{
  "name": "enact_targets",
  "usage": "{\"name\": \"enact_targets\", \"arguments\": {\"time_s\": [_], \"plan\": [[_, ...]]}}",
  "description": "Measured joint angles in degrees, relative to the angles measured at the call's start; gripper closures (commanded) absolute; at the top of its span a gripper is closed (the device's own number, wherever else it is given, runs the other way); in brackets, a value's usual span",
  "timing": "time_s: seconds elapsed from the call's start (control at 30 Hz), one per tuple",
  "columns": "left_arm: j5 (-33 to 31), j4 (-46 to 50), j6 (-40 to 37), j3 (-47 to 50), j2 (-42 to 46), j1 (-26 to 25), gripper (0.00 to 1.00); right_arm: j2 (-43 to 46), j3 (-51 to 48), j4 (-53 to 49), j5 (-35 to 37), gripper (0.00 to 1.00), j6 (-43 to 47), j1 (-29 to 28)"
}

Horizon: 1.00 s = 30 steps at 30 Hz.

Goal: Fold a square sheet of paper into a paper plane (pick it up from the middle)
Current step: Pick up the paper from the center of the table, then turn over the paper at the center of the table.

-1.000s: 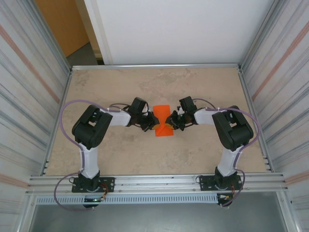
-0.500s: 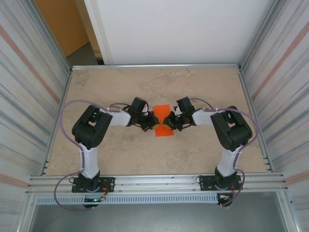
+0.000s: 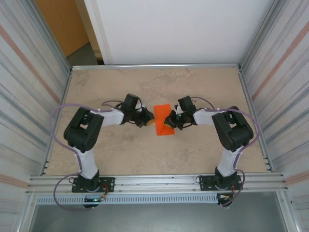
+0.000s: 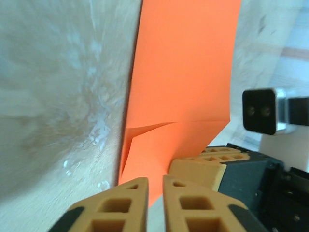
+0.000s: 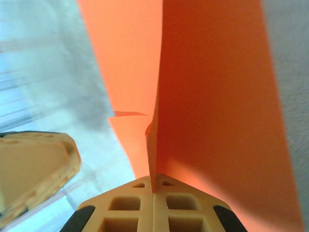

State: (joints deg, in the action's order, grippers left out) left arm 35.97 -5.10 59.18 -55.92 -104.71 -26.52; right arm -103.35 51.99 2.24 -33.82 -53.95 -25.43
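While the right end effector (image 5: 153, 186) pinches the orange paper (image 5: 217, 96), the left end effector (image 4: 155, 186) has backed off, slightly parted

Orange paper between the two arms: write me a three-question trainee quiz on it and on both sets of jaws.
1. True or false: the right jaws are shut on the orange paper.
2. Pick one. The left jaws are: A) clamped on the paper; B) slightly parted with nothing between them, just short of the paper; C) spread wide around the paper's edge.
3. One word: is the paper flat or folded?

Key
1. True. The right wrist view shows a ridge of paper pinched between them.
2. B.
3. Folded. The left wrist view shows a crease and overlapping layers.
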Motion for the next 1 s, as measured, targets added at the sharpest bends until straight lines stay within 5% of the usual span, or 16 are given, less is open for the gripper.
{"name": "enact_targets", "arguments": {"time_s": [0.23,0.53,0.77,1.0], "plan": [[0.1,1.0,-1.7,1.7,10.8,5.4,0.51,9.8,0.2,4.7,-4.9,0.99,1.9,3.1],[4.3,-5.9,2.3,4.2,18.6,5.2,0.26,13.2,2.6,11.0,-12.9,0.98,0.2,4.0],[7.7,-10.8,4.2,4.2,18.3,1.1,0.29,13.2,2.8,14.8,-16.3,0.97,-3.1,3.6],[10.4,-15.1,5.6,4.1,17.5,0.6,0.49,13.2,2.8,16.9,-17.5,0.96,-5.6,3.5]]}}
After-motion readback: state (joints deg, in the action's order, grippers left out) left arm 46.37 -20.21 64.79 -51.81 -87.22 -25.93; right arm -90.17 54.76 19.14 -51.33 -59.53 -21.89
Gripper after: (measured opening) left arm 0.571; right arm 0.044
